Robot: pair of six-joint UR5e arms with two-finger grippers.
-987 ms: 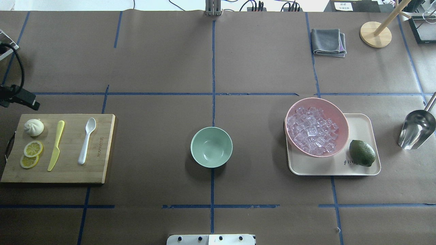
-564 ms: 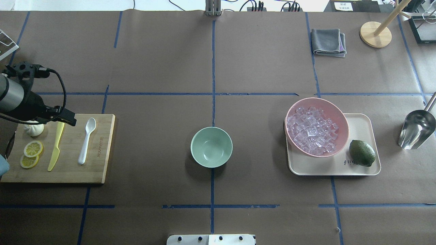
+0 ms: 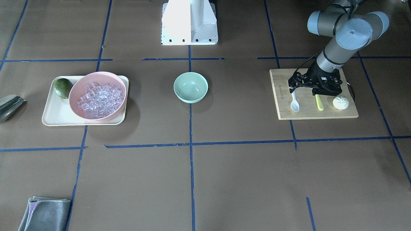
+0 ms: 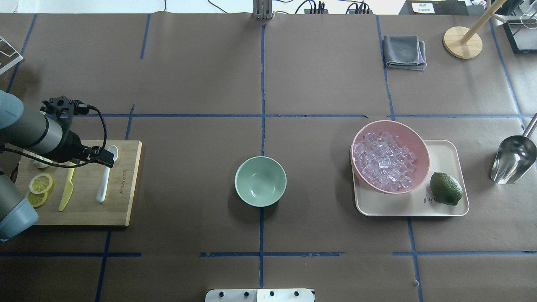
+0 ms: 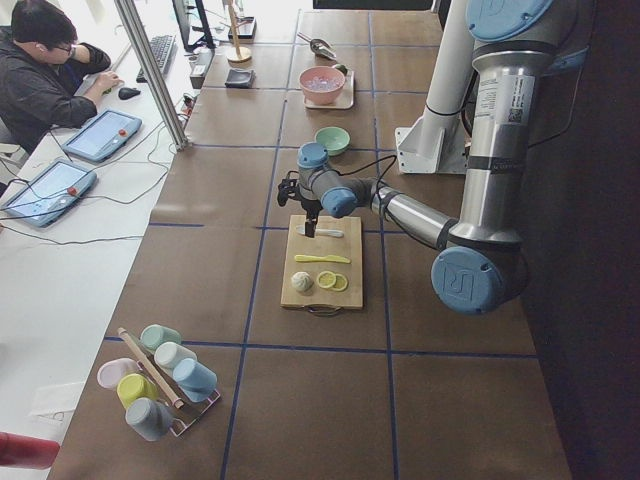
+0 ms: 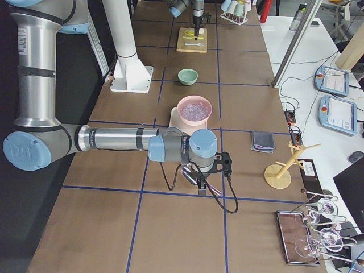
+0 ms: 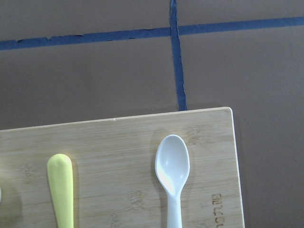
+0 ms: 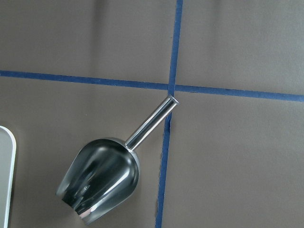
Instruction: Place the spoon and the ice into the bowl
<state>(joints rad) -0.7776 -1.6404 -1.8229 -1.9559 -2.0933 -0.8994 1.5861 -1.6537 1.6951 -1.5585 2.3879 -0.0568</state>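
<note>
The white spoon (image 4: 104, 182) lies on the wooden cutting board (image 4: 126, 201) at the left, scoop away from the robot; it also shows in the left wrist view (image 7: 173, 173). My left gripper (image 4: 100, 156) hovers over the spoon's scoop end (image 3: 294, 104); its fingers are open. The mint-green bowl (image 4: 260, 181) stands empty at the table's middle. The ice (image 4: 384, 161) is heaped in the pink bowl (image 4: 423, 144) at the right. My right gripper (image 6: 200, 177) shows only in the exterior right view, above a metal scoop (image 8: 99, 183); I cannot tell its state.
A yellow-green knife (image 4: 67, 188), lemon slices (image 4: 40, 184) and a white bun (image 3: 340, 103) share the board. The pink bowl and an avocado (image 4: 446, 188) sit on a beige tray (image 4: 449, 209). A grey cloth (image 4: 404, 51) and wooden stand (image 4: 462, 42) are at the far right.
My left arm has come in from the left edge and moved right across the board, from over the bun to over the spoon's scoop. Nothing else has moved.
</note>
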